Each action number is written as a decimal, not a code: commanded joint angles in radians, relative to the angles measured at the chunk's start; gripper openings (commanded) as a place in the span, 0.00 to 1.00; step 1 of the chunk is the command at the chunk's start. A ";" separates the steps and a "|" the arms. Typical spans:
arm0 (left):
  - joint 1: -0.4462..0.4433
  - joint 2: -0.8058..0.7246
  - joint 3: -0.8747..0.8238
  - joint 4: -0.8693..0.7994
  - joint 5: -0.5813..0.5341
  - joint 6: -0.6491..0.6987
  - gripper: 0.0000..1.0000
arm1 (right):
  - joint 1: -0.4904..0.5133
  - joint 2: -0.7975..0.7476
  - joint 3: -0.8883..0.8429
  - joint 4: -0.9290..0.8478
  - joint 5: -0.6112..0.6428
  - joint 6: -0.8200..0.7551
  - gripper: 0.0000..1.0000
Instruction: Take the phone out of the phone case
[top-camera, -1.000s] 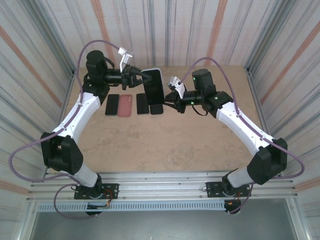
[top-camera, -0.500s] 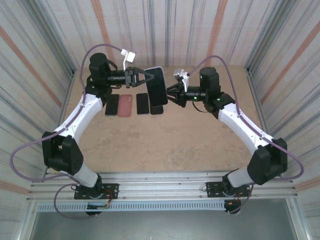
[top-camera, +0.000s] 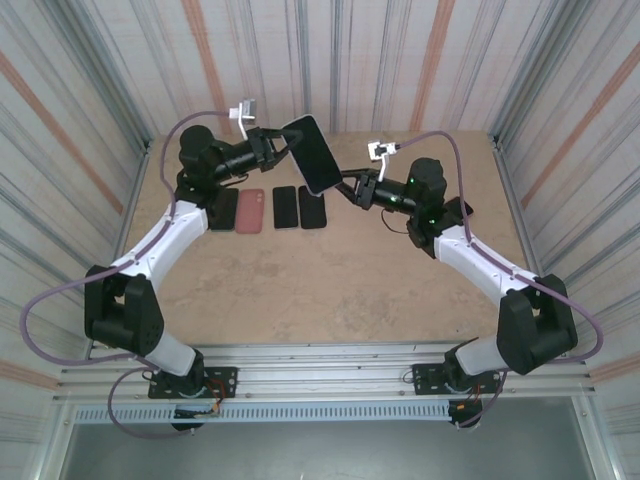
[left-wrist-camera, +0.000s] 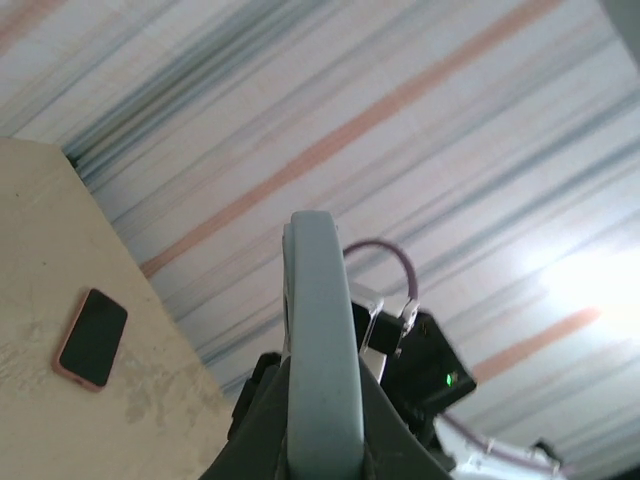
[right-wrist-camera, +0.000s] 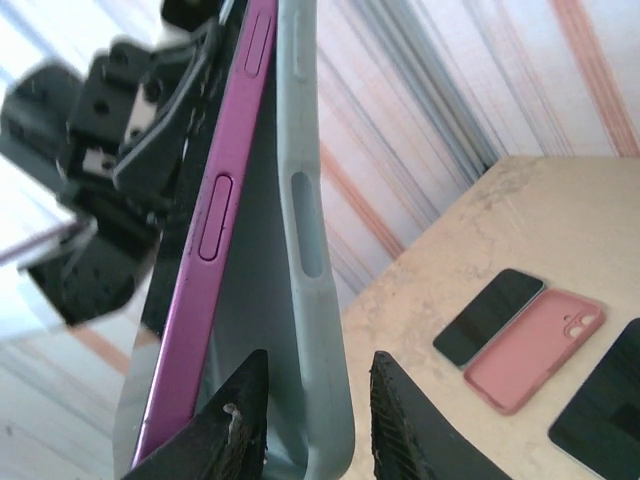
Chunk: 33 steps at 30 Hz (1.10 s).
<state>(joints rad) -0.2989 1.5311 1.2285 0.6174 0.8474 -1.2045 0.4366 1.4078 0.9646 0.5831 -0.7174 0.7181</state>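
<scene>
A phone (top-camera: 313, 155) with a dark screen hangs tilted in the air above the back of the table. My left gripper (top-camera: 274, 148) is shut on its left end. In the left wrist view the pale grey-blue phone case (left-wrist-camera: 320, 340) sits edge-on, clamped between my left gripper (left-wrist-camera: 322, 425). In the right wrist view the case (right-wrist-camera: 300, 210) has peeled away from the purple phone (right-wrist-camera: 215, 220) along one side. My right gripper (right-wrist-camera: 315, 405) stands open astride the case's loose edge, one finger in the gap between phone and case. From above, the right gripper (top-camera: 348, 184) sits at the phone's lower right.
On the table (top-camera: 330, 280) under the held phone lie a black phone (top-camera: 224, 209), a pink case (top-camera: 250, 210) and two more black phones (top-camera: 285, 207) (top-camera: 313, 207). Striped walls close in the back and both sides.
The left gripper has turned the phone and tilted it toward the back wall. The right gripper's jaws have spread wider, and its arm has swung up and right.
</scene>
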 joint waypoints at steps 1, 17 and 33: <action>-0.011 -0.029 -0.039 0.111 -0.195 -0.127 0.00 | 0.023 -0.044 -0.003 0.164 0.046 0.208 0.31; -0.036 -0.010 -0.048 0.123 -0.160 -0.213 0.00 | 0.067 -0.042 0.021 0.198 0.133 0.422 0.27; -0.017 0.043 -0.015 0.209 -0.039 -0.265 0.00 | 0.065 -0.055 0.011 0.215 0.131 0.443 0.20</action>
<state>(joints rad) -0.3149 1.5597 1.1778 0.7986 0.7513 -1.4799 0.4873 1.3983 0.9550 0.7155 -0.5732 1.1450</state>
